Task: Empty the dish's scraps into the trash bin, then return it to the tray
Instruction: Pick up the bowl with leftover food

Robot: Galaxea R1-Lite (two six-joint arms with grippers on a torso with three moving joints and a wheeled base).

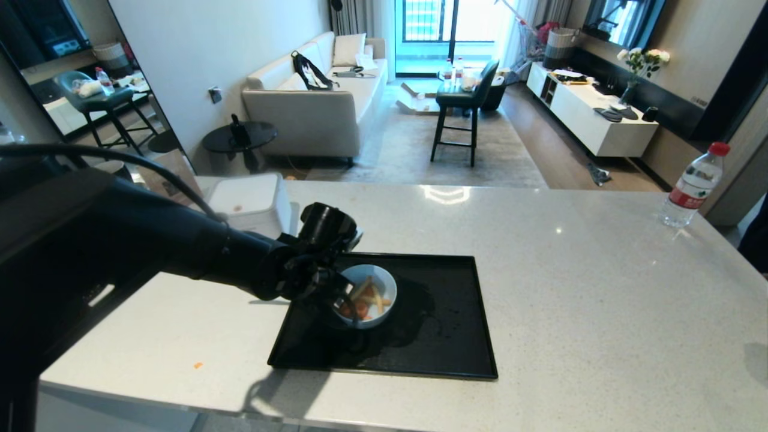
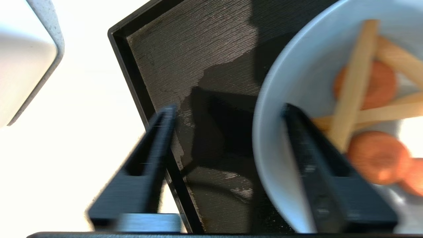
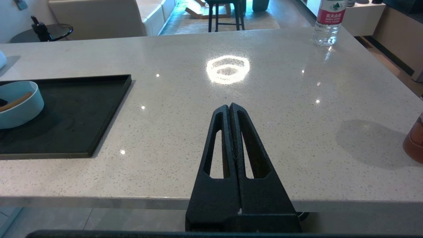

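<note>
The dish [image 1: 389,284], a small pale-blue bowl, sits on the left part of the black tray [image 1: 438,336]. It holds the scraps [image 1: 363,298]: orange carrot rounds and pale fry sticks. My left gripper [image 2: 228,108] is open and straddles the left rim of the dish [image 2: 290,82]. One finger is inside next to the scraps [image 2: 353,86]. The other is outside over the tray [image 2: 185,49], well off the wall. My right gripper [image 3: 229,106] is shut and empty, parked at the counter's near edge. The trash bin is out of view.
A white cube-shaped box [image 1: 252,201] stands just behind the tray's far left corner. A water bottle [image 1: 693,186] stands at the counter's far right. A small orange bit [image 1: 197,365] lies on the counter left of the tray. An amber container [image 3: 414,142] sits near the right gripper.
</note>
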